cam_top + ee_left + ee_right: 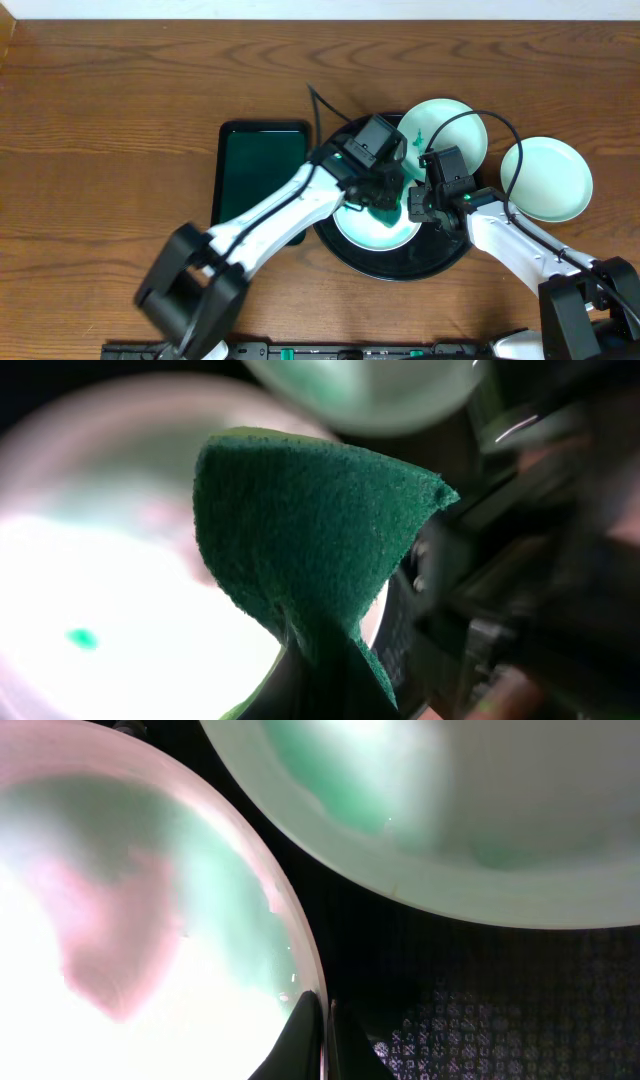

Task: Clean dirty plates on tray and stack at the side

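1. The black tray [440,262] sits on the bench [100,120], just right of a green tray [262,170] that is rectangular and smaller.
2. The centre plate [372,235] lies inside the black tray and is partly hidden by both arms. The left wrist view shows a small green smear [82,638] on its surface.
3. The far plate [450,125] lies at the far right edge of the black tray and overlaps the rim.
4. The outer plate [547,180] rests on the bench to the right of the black tray, just beside the far plate and not touching it.
5. The left tool [385,200] is closed on a green sponge [300,530]. The sponge hangs over the centre plate. Whether it touches the plate cannot be told.
6. The right tool [322,1030] is closed, its fingertips pinching the right rim of the centre plate [130,920]. In that view the far plate [450,810] lies just beyond, with a strip of black tray [480,1010] between the two plates.
7. Both tools work side by side over the centre plate, the left tool to the left of the right tool [415,205].
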